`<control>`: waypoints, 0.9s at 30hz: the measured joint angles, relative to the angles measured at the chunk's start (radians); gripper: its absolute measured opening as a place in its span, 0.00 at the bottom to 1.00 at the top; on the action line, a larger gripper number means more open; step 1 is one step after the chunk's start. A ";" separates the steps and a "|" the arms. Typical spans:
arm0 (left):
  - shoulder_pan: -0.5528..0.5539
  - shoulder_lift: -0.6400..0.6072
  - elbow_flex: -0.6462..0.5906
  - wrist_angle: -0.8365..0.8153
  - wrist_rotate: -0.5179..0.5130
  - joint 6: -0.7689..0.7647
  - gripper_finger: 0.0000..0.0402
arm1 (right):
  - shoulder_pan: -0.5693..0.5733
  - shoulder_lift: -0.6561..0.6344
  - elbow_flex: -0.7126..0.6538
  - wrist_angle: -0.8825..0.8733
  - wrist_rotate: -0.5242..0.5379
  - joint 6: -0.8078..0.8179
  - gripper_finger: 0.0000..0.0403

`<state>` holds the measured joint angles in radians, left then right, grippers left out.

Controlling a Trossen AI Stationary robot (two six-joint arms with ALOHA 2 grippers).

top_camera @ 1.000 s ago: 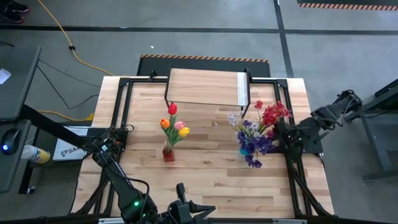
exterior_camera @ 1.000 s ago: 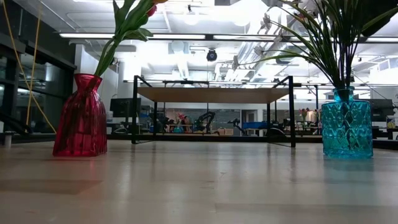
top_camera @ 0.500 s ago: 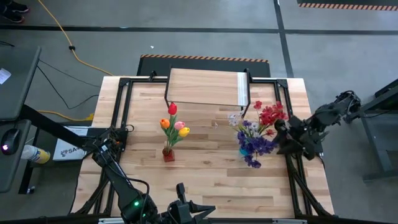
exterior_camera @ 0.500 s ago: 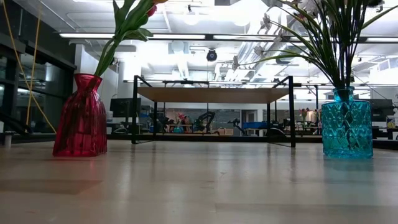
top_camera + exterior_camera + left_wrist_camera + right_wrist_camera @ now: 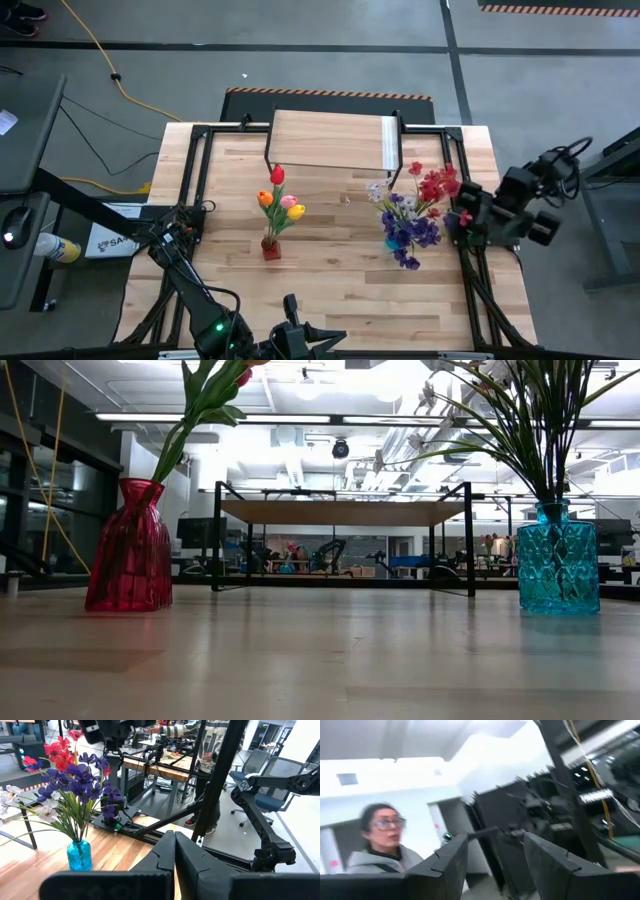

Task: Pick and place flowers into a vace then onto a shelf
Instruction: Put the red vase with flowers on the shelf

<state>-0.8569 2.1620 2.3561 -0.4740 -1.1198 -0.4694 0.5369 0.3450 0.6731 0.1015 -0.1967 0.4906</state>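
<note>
I see the right tool (image 5: 468,222) backing away from the blue vase (image 5: 392,243), jaws apart and empty. Sprays (image 5: 415,208) sit in it, so the shelf (image 5: 330,141) lift comes next; left tool (image 5: 174,851) is parked, pinched closed.

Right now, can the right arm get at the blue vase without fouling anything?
Probably yes. The right gripper, jaws open and empty, sits just off the table's right edge beside the blue vase. The black frame rail stands between them, and the purple and red sprays overhang the vase on that side, so a low approach once past the rail looks safer.

Two vases, one shelf, two arms
One red vase (image 5: 271,249) with four tulips (image 5: 279,200); one blue vase (image 5: 557,567) of sprays (image 5: 417,208); one shelf (image 5: 333,141); two people (image 5: 379,842).
</note>
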 joint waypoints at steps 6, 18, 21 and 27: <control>0.000 0.000 0.000 0.000 0.000 -0.001 0.12 | 0.000 0.000 0.000 0.140 -0.055 0.006 0.44; -0.001 0.000 0.000 -0.087 0.177 -0.361 0.12 | 0.000 0.000 0.000 0.377 -0.108 0.002 0.43; -0.001 0.000 -0.009 -0.174 0.289 -0.584 0.12 | 0.000 0.000 0.000 0.380 -0.106 0.000 0.42; -0.003 0.000 -0.070 -0.394 0.506 -0.928 0.12 | 0.000 0.000 0.000 0.382 -0.105 -0.032 0.42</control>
<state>-0.8602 2.1624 2.2865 -0.8681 -0.6134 -1.3970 0.5373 0.3454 0.6731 0.4835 -0.3017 0.4585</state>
